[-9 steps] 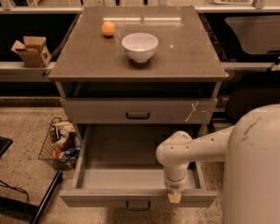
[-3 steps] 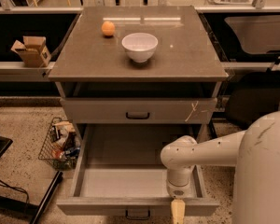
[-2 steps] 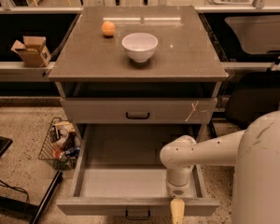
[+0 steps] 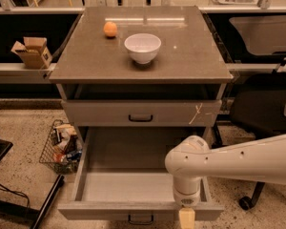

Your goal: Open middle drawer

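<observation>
The middle drawer [image 4: 128, 185] stands pulled far out below the drawer front with the pale crossed mark [image 4: 100, 112]. Its deep grey tray is bare, and its small black bar handle [image 4: 140, 219] shows at the bottom edge of the view. My gripper [image 4: 187, 217] hangs from the white arm [image 4: 238, 159] and points down at the drawer's front edge, to the right of the handle. Its pale tip lies over the front panel and reaches the lower edge of the view.
A white bowl [image 4: 142, 47] and an orange [image 4: 110, 29] sit on the cabinet top [image 4: 190, 56]. A wire basket of clutter [image 4: 62, 147] stands left of the drawer, a cardboard box [image 4: 32, 51] on the left shelf, a black office chair [image 4: 264, 109] at right.
Since three seconds ago the drawer has slid further out toward me and my gripper has moved with its front edge. Over the last second my gripper has opened and moved up.
</observation>
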{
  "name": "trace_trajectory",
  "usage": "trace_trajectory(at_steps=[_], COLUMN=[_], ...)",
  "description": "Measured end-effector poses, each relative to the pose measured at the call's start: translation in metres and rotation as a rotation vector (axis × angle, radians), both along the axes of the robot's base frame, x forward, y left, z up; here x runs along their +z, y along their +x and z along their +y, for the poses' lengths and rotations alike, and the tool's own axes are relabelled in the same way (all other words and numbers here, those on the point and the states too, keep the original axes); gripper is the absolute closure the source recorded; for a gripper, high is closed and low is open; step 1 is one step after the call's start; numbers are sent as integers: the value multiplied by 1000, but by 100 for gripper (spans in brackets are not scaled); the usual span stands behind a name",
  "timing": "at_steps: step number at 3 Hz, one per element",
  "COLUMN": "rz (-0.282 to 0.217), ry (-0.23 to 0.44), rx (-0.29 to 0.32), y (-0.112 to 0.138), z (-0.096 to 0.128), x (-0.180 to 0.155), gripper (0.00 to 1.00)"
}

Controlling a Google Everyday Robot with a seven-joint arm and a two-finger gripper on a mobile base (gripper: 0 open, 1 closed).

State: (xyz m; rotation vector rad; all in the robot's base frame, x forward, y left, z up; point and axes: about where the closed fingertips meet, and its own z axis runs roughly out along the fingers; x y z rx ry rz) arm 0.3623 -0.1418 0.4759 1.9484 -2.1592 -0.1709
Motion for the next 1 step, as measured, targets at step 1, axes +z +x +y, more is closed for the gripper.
trace_trajectory(at_steps=[1], rz=[-44], ry=[-51], rx=[-24], y=[-31], z=[-7], x=[61], gripper=[0])
